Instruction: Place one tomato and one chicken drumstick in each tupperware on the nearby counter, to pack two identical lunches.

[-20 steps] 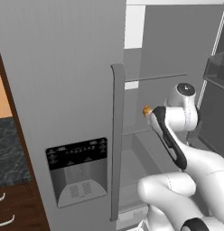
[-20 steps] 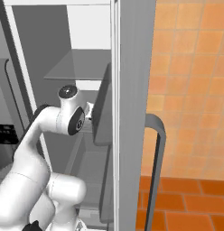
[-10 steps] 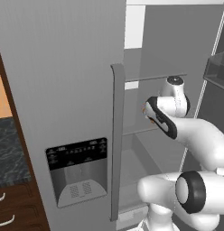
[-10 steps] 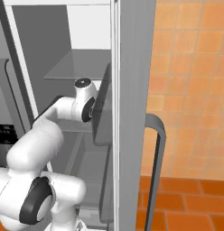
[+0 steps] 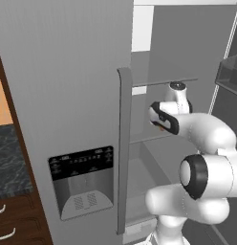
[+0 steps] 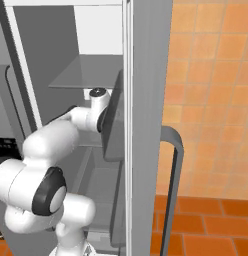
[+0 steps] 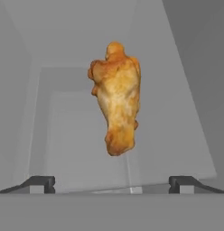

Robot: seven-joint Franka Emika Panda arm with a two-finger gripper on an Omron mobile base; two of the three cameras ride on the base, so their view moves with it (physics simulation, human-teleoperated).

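Note:
A golden-brown chicken drumstick (image 7: 116, 101) lies on a grey shelf inside the open fridge, dead ahead of my hand in the hand view. My gripper (image 7: 111, 182) is open, its two dark fingertips (image 7: 41, 182) spread wide on the near side of the drumstick, apart from it and holding nothing. In the left base view my hand (image 5: 163, 117) reaches into the fridge under a glass shelf (image 5: 163, 82). A strip of the black counter (image 5: 10, 162) shows at the far left. The tomato and the tupperware are out of view.
The shut left fridge door (image 5: 68, 95), with its tall handle (image 5: 123, 148) and dispenser panel (image 5: 82, 182), stands close on the left. The open right door (image 6: 146, 125) with its bin (image 6: 113, 125) flanks my arm. Brown drawers (image 5: 8, 225) sit below the counter.
The arm has folded down and stretched deeper into the fridge, carrying the hand toward the shelf. The jaws have stayed wide apart.

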